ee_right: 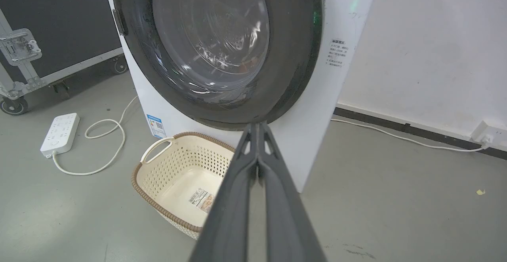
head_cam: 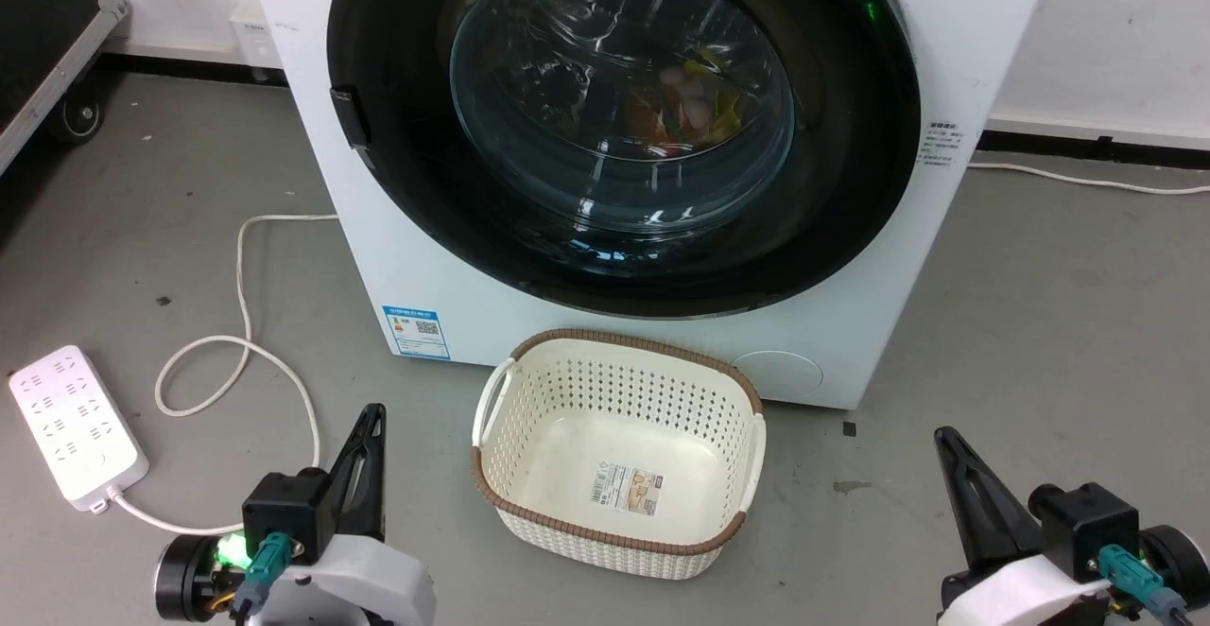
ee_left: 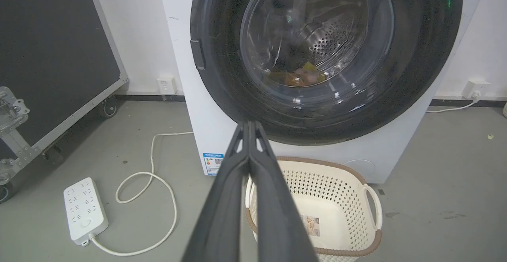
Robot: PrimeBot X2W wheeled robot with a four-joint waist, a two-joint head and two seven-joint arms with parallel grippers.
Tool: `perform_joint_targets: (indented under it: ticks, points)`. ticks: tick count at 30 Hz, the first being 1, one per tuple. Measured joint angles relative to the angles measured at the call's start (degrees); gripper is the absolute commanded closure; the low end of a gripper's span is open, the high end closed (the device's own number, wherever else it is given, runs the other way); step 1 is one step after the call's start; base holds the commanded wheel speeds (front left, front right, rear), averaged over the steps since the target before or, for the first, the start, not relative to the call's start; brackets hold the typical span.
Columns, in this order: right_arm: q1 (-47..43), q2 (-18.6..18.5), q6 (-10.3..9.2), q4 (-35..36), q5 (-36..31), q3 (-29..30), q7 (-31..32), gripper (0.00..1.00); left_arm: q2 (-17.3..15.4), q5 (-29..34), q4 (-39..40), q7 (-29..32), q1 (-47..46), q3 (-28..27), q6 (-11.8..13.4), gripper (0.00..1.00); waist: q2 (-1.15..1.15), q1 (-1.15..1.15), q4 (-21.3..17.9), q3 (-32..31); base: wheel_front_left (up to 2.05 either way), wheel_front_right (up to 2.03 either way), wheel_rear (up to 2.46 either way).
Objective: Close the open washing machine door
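Observation:
The washing machine door (head_cam: 851,182) is a big glossy black ring around a bulging clear glass bowl, and it lies flat against the white machine's front (head_cam: 444,286). Colourful laundry shows through the glass. A small latch tab (head_cam: 348,115) sits on the door's left rim. My left gripper (head_cam: 373,415) is low at the left, shut with nothing held, well short of the machine. My right gripper (head_cam: 945,439) is low at the right, also shut and holding nothing. In the wrist views the left gripper (ee_left: 248,123) and right gripper (ee_right: 257,124) both point towards the door (ee_left: 420,56) (ee_right: 293,36).
A cream perforated basket (head_cam: 619,340) with a brown rim stands on the floor just before the machine, between my arms. A white power strip (head_cam: 76,427) and its looped cable (head_cam: 241,267) lie at the left. A black wheeled case (ee_left: 51,48) stands far left.

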State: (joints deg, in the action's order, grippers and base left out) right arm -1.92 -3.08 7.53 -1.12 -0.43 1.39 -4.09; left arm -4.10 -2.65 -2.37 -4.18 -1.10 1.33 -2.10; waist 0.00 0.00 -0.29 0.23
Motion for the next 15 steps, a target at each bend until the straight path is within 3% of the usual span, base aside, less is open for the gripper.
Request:
perform_joint_targets:
  ticks: [15]
  points:
    - [0.43,0.0,0.0,0.32,0.01,-0.59,1.76,1.0,0.48,0.99,0.94,1.71,0.07,-0.46,0.87,1.0,0.0,0.0,0.13,-0.1,0.0,0.0,0.0]
